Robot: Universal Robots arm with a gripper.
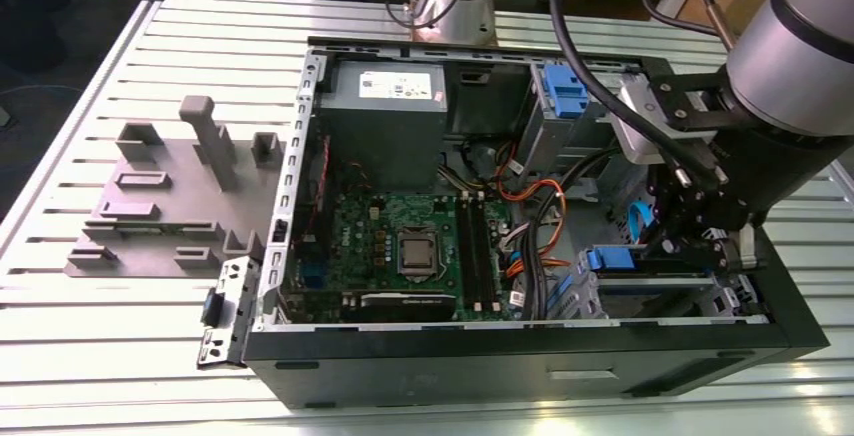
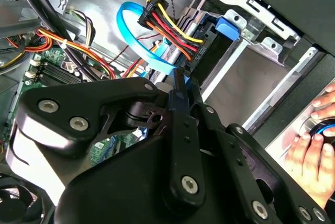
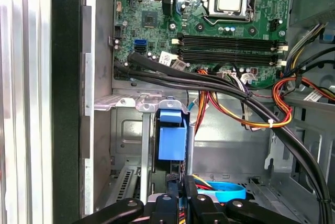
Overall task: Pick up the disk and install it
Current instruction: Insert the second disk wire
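While my gripper (image 3: 180, 192) pinches shut on the disk (image 3: 171, 143) in its bay, cables (image 2: 172, 28) crowd at twelve o'clock; disk mostly hidden.

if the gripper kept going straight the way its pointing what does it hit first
Most likely the blue plastic piece standing in the metal drive bay: in the first wrist view the gripper points straight at it, fingers close together. Depth between them is unclear.

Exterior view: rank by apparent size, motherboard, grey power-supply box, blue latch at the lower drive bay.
1. Motherboard, largest footprint.
2. Grey power-supply box, smaller, though it sits farther back in the case, so the gap is unsure.
3. Blue latch, clearly the smallest, next to the gripper.
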